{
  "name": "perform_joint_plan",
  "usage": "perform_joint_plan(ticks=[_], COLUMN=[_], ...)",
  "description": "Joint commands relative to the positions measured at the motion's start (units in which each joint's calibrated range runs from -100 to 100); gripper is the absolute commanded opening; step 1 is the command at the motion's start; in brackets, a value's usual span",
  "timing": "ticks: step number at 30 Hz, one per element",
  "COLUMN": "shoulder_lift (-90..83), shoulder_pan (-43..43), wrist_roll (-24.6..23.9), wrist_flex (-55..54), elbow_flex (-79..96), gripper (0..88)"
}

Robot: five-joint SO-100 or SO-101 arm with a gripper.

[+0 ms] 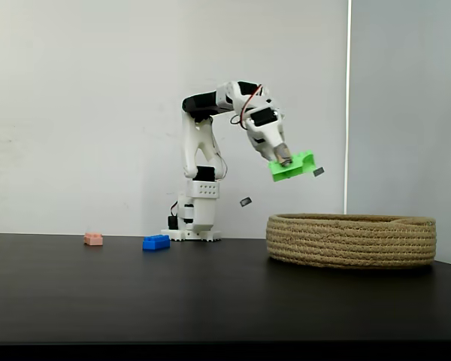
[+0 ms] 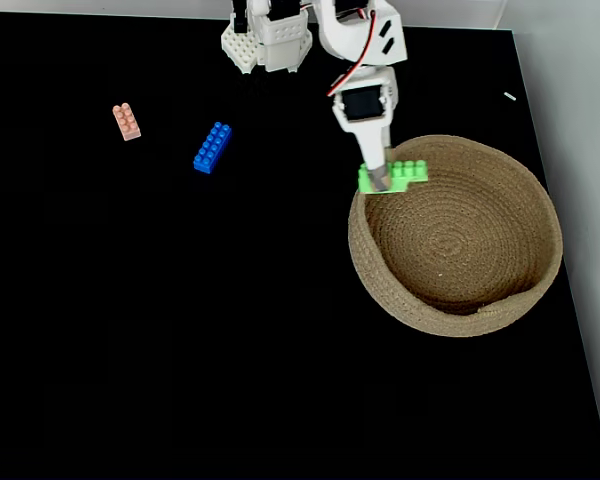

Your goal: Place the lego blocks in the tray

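Note:
My gripper [image 1: 286,161] [image 2: 378,180] is shut on the bright green lego brick [image 1: 296,166] [image 2: 404,173], held in the air above the far-left rim of the rope tray [image 1: 352,239] [image 2: 380,280]. In the side-on fixed view the brick hangs well above the tray's top edge. The blue brick [image 1: 155,242] [image 2: 212,147] lies on the black table left of the arm's base. Farther left lies the pale pink brick [image 1: 93,239] [image 2: 126,121].
The arm's white base [image 1: 195,218] [image 2: 268,40] stands at the table's back edge. A white wall runs behind, and the table's right edge [image 2: 570,300] passes just beyond the tray. The tray's inside holds nothing.

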Motion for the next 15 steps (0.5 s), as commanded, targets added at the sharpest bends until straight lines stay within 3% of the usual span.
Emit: perform_joint_plan(ticks=[1, 6, 15], shoulder_lift=[2.47, 8.31, 8.49], shoulder_pan=[-7.09, -10.63, -11.37], wrist_roll=[-1.37, -3.13, -4.88], wrist_flex=[-11.03, -18.95, -19.36], elbow_flex=[-0.55, 0.27, 4.74], gripper=[0.2, 9.4, 25.5])
